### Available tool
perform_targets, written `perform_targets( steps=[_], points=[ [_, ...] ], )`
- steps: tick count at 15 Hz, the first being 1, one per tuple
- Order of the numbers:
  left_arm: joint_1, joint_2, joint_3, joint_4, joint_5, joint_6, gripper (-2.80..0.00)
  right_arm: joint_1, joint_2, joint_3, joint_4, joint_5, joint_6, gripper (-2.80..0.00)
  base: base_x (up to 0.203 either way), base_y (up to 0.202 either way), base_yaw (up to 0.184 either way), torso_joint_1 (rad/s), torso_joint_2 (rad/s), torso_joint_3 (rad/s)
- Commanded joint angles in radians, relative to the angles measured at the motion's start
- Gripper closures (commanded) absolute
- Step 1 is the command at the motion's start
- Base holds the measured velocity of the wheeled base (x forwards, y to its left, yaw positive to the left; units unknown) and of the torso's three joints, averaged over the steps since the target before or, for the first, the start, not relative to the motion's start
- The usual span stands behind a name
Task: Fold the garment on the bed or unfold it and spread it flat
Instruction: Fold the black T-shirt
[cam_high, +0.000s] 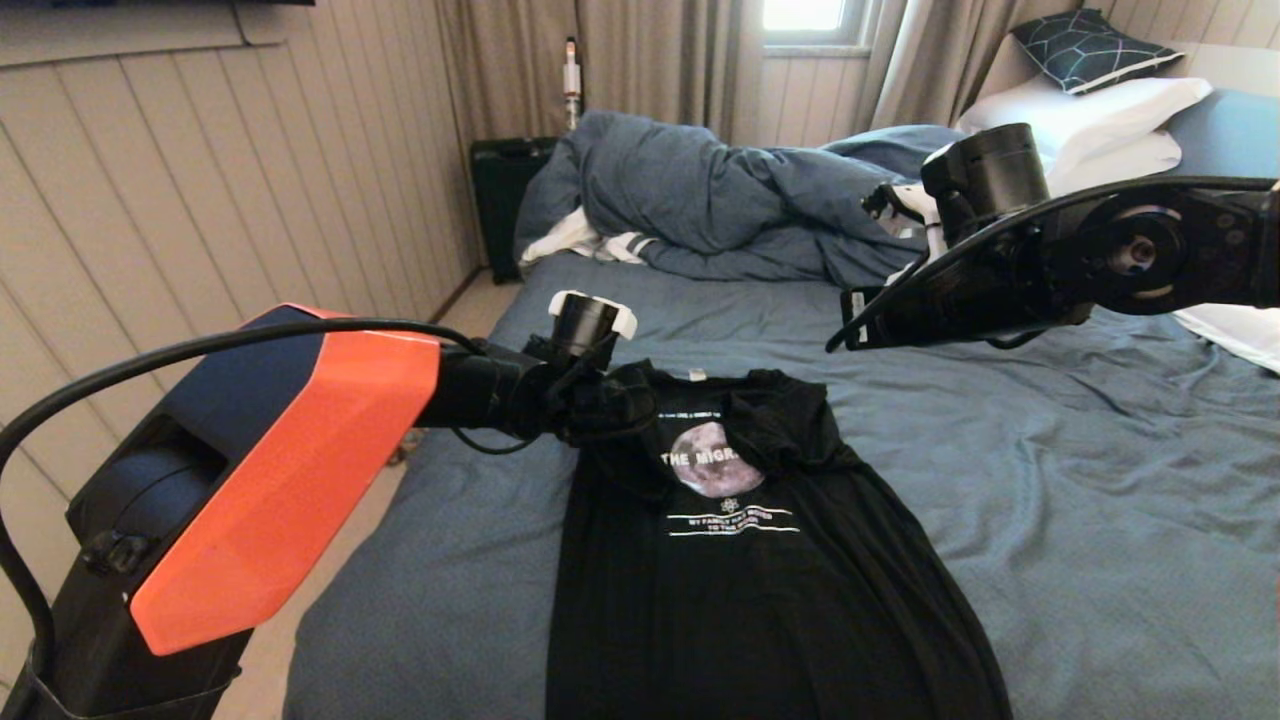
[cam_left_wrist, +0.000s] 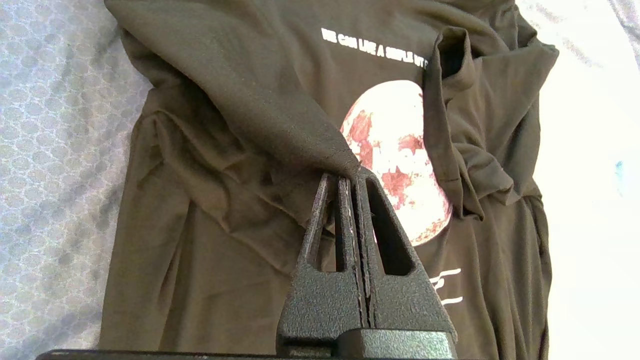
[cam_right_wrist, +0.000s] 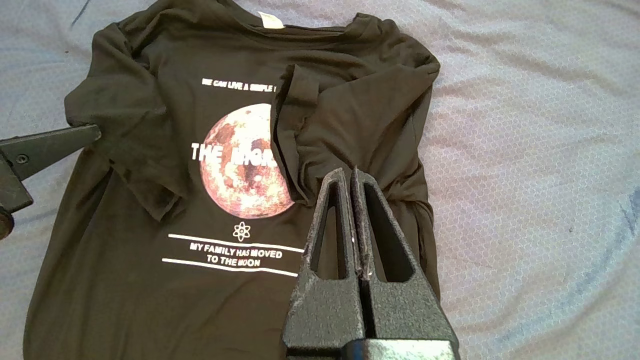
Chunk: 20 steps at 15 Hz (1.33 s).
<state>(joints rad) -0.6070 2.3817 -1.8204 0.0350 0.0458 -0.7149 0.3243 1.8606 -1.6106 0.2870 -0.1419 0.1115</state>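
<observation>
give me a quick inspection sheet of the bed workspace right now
surface: bed, wrinkled blue-grey sheet
job's things: T-shirt lies print up, both sleeves folded in over the chest, one covering part of the moon print
clutter: bunched duvet and pillows at the far end
grippers: left gripper shut on T-shirt sleeve fabric; right gripper shut, above the other sleeve, holding nothing seen
cables: black cable loops over the left arm
surroundings: panelled wall, curtains, window, dark case by the bed
</observation>
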Motion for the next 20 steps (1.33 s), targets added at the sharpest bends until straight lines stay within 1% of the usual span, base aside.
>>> perform_targets(
  steps=[1, 20],
  points=[
    [0.0, -0.001, 0.001, 0.0, 0.0, -0.005, 0.0, 0.002, 0.002, 0.001, 0.001, -0.001, 0.0, 0.0, 0.0, 0.0, 0.0, 0.0, 0.0, 0.0],
    [0.0, 0.001, 0.006, -0.001, 0.002, -0.008, 0.0, 0.001, -0.001, 0.0, 0.001, -0.001, 0.0, 0.0, 0.0, 0.0, 0.0, 0.0, 0.0, 0.0]
  ],
)
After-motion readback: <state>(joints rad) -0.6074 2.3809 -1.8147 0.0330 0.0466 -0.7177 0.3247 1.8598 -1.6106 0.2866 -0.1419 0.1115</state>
